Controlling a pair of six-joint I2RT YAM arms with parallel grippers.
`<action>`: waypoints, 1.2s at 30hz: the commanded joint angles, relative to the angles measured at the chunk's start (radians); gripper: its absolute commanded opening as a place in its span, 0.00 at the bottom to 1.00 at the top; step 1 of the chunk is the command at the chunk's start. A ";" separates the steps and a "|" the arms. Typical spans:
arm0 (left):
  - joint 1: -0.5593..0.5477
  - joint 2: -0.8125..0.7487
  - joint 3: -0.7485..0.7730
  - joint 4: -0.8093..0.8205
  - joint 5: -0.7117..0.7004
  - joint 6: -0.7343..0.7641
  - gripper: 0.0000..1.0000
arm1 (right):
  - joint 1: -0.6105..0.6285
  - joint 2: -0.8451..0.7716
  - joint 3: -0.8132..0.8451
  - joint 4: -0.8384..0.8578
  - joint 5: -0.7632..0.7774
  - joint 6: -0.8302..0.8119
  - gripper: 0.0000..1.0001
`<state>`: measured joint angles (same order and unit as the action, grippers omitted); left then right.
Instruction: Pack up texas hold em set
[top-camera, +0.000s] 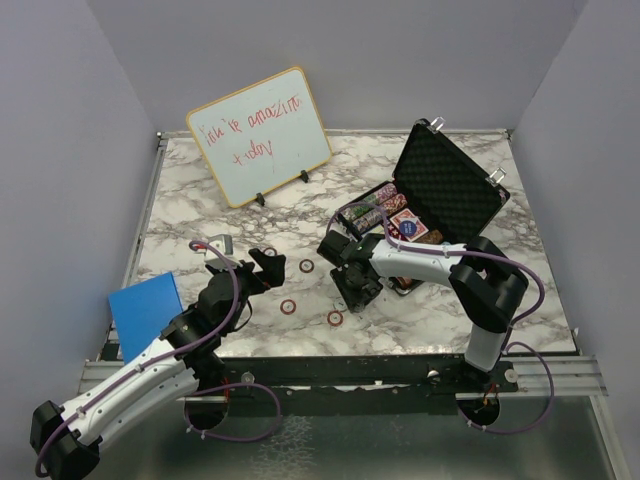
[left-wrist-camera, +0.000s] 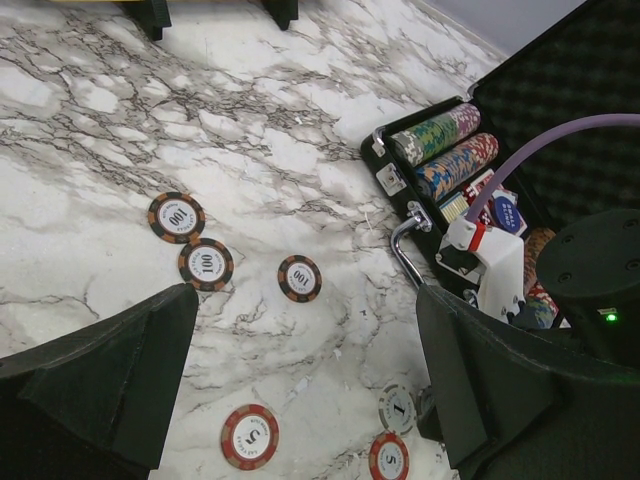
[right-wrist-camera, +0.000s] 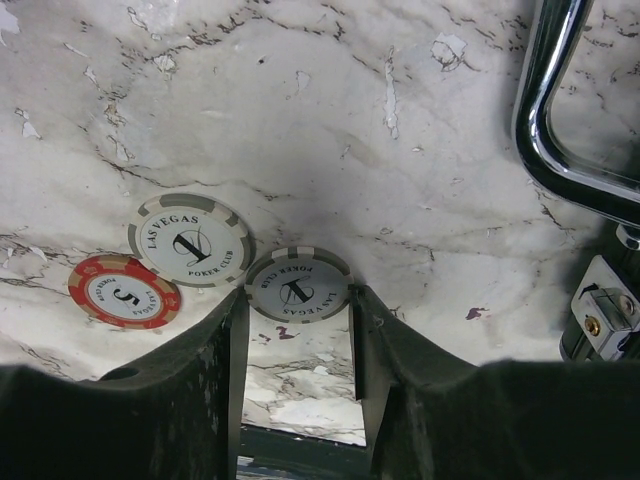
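Marble-patterned worktop (top-camera: 200, 250) carries an open black metal-edged briefcase (top-camera: 455, 175) at the right rear, with chip rows seated in its tray. The right gripper (right-wrist-camera: 298, 312) is down at the worktop just beside the case's chrome handle (right-wrist-camera: 545, 110). The left gripper (left-wrist-camera: 305, 335) hangs higher, jaws spread wide, nothing between them. Right jaws stand 1 chip's width apart, flanking the near half of a grey-and-white "1" poker chip (right-wrist-camera: 298, 285) lying flat; firm contact cannot be confirmed. A round disc has no long axis, so approach angle looks immaterial. A 2nd grey chip (right-wrist-camera: 190, 240) sits against its left, a red "5" chip (right-wrist-camera: 125, 290) beyond. 3 dark "100" chips (left-wrist-camera: 206, 264) lie nearer the left arm.
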<state>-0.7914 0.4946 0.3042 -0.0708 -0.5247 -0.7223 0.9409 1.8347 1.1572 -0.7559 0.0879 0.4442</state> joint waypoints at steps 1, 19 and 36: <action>0.004 -0.016 -0.011 -0.023 -0.024 -0.013 0.99 | 0.006 0.106 -0.061 0.133 0.030 0.019 0.38; 0.003 -0.021 -0.001 -0.035 -0.031 -0.011 0.99 | 0.015 -0.037 0.012 0.076 0.033 0.027 0.35; 0.002 -0.027 -0.002 -0.047 -0.039 -0.012 0.99 | 0.040 -0.062 0.059 0.076 0.032 0.049 0.36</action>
<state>-0.7914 0.4767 0.3023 -0.1074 -0.5404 -0.7292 0.9672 1.7878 1.1931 -0.7052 0.1230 0.4866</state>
